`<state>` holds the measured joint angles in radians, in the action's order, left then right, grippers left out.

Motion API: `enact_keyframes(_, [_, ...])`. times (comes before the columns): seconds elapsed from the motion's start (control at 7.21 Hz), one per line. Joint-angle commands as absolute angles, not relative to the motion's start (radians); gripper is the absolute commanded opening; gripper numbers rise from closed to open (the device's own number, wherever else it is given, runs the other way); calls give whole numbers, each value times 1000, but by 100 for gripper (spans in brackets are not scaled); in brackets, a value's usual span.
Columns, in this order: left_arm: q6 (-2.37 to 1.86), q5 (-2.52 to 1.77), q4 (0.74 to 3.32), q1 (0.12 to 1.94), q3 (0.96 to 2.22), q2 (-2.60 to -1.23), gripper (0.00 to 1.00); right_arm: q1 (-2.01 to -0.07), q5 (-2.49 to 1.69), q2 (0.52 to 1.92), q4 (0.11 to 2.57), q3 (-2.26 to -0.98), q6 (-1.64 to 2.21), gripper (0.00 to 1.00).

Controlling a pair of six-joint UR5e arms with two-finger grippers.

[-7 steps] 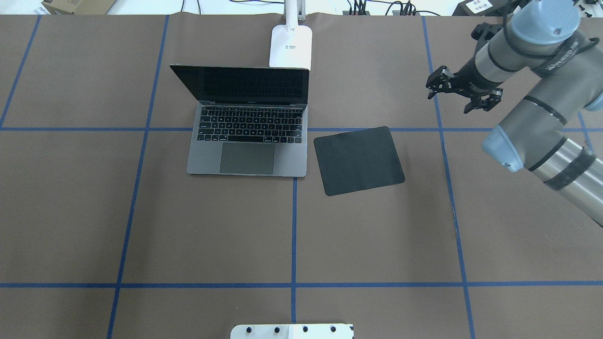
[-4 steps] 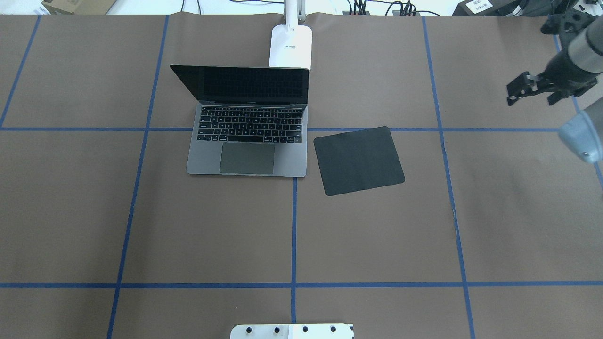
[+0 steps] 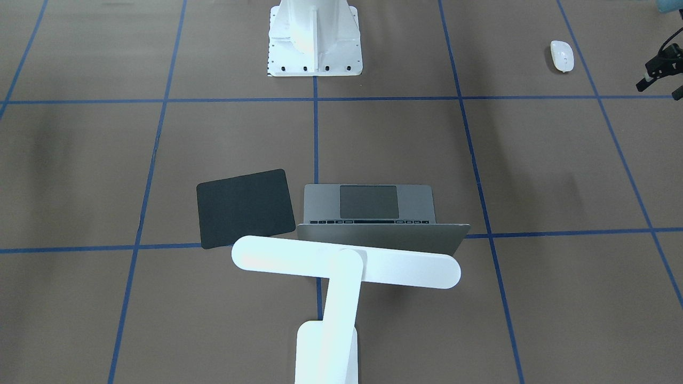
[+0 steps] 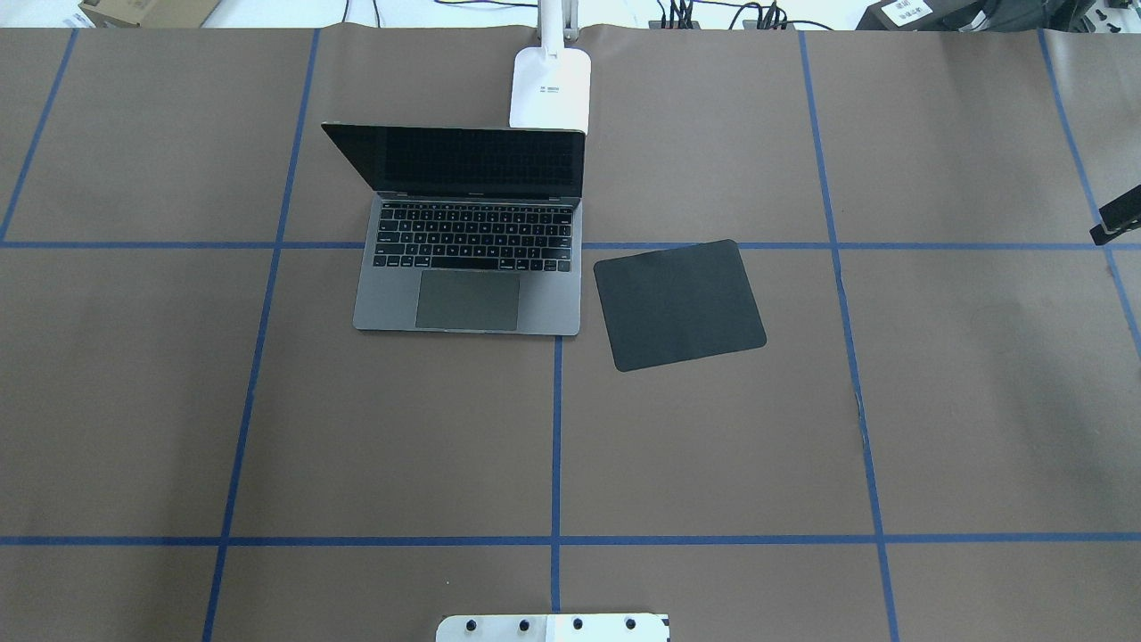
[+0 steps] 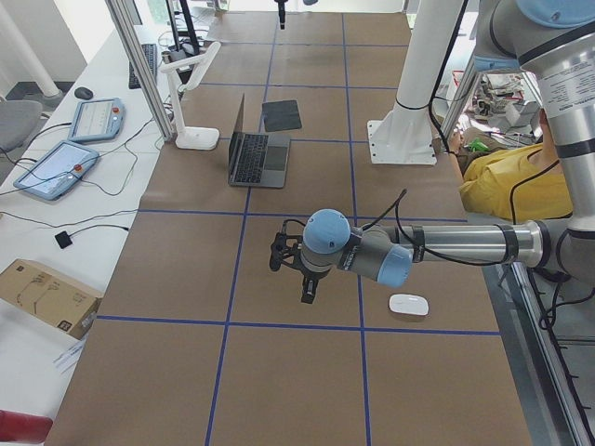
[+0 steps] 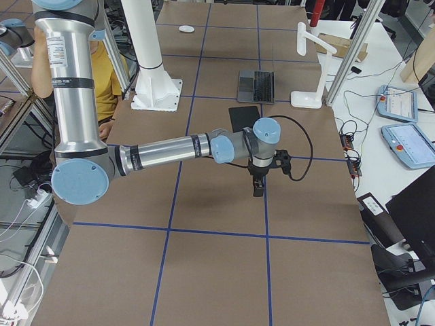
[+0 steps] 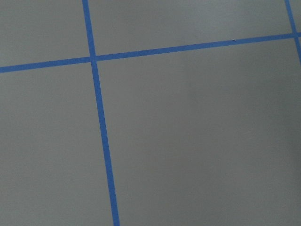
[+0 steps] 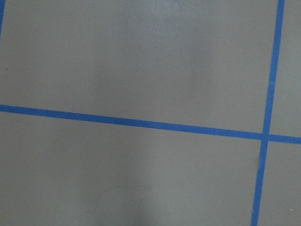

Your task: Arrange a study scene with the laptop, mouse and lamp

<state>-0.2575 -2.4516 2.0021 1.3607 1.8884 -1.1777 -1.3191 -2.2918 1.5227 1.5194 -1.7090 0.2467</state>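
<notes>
**Mouse near my left gripper, laptop and lamp well off**

My left gripper (image 3: pixel 659 88) hangs spread and empty over the worktop (image 4: pixel 713 446), and the mouse (image 3: pixel 562 55) lies near it, toward my base. My right gripper (image 6: pixel 258 183) is released. The open laptop (image 4: pixel 468 259), with the lamp (image 4: pixel 550 89) just behind its screen, stands well apart from both
</notes>
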Motion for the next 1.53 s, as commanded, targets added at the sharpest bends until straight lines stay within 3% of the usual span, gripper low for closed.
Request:
enact_keyframes(0.0, [-394,-2295,2071,1119,1888,-1125,100,-1322,-2286,1566,1516,-1712,242,100])
enact_keyframes(0.69, [-794,-2247,2416,719,1885,-889,100,-1336,-2287,1608,1514,-1717,242,100])
enact_keyframes(1.39, [-824,-2241,2421,580,1876,-853,100,-1336,-2286,1605,1514,-1717,241,100])
